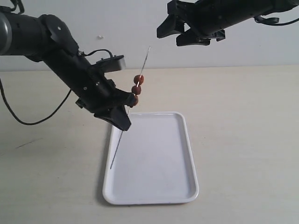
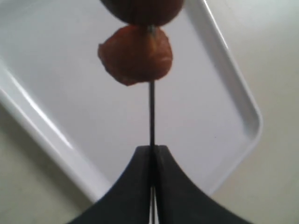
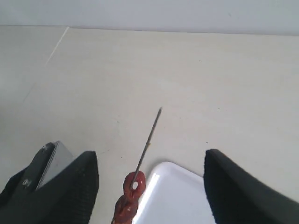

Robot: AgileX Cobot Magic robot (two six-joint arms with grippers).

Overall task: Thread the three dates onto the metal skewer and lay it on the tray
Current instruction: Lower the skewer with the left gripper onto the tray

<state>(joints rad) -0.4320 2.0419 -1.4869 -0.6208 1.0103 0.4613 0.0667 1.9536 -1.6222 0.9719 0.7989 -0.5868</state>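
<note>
My left gripper (image 1: 126, 106) is shut on the metal skewer (image 1: 144, 60), which slants up over the tray (image 1: 177, 182). Three dates (image 1: 137, 88) sit in a row on the skewer just above the jaws. In the left wrist view the skewer (image 2: 152, 116) rises from between the shut fingers (image 2: 135, 186) into a date (image 2: 135, 53), with the tray (image 2: 224, 93) below. My right gripper (image 1: 184, 33) hangs open high above, empty. In the right wrist view the dates (image 3: 131, 193) and the skewer tip (image 3: 154, 126) lie between its spread fingers (image 3: 70, 186), over the tray corner (image 3: 177, 196).
The tray rests on a pale tabletop (image 1: 247, 130) against a white wall (image 1: 131, 28). The left arm's black cable (image 1: 28, 122) loops over the table at the left.
</note>
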